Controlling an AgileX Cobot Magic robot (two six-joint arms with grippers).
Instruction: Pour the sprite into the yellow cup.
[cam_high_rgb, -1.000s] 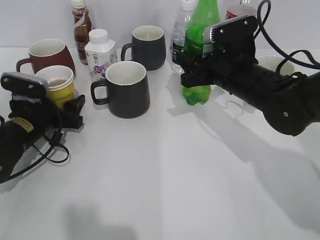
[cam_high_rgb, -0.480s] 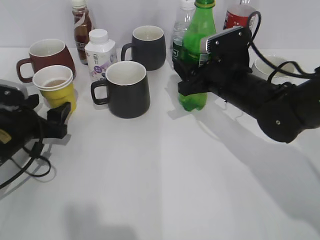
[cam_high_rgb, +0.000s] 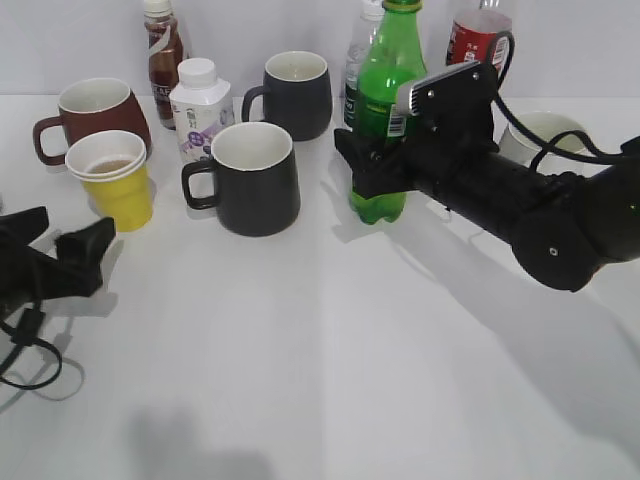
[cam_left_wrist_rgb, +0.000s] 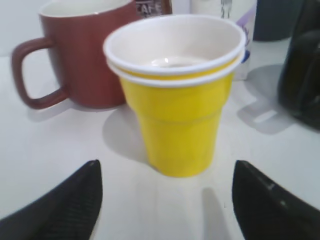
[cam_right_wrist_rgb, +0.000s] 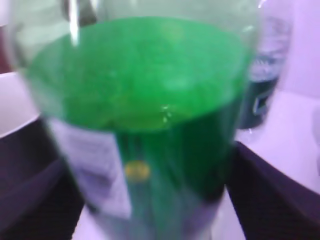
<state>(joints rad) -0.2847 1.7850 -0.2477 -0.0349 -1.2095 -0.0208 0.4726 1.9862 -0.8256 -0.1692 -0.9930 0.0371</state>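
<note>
sprite (cam_high_rgb: 383, 120) upright in the upper middle of the exterior frame, base on the white desk (cam_high_rgb: 330, 360), green cap on. right gripper (cam_high_rgb: 372, 165) opening around its lower body; black fingers (cam_right_wrist_rgb: 272, 190) sit on both sides of the green plastic in the right wrist view. label with white patch shows at lower left of that view, blurred.

yellow cup (cam_high_rgb: 110, 178) at left of the exterior frame, standing on the desk just in front of the red mug (cam_high_rgb: 92, 112). in the left wrist view it (cam_left_wrist_rgb: 177, 95) fills the centre; two white rims are stacked one above the other, so it looks like two nested cups. a little something in the bottom, too unclear to name.

left gripper (cam_high_rgb: 50, 262) low at the far left edge, fingers (cam_left_wrist_rgb: 67, 205) spread wide, holding nothing, apart from the cup and nearer the camera than it.

black mug (cam_high_rgb: 250, 178) between cup and sprite. second dark mug (cam_high_rgb: 295, 92) behind it. white bottle (cam_high_rgb: 200, 105) and brown bottle (cam_high_rgb: 163, 55) at upper left.
</note>
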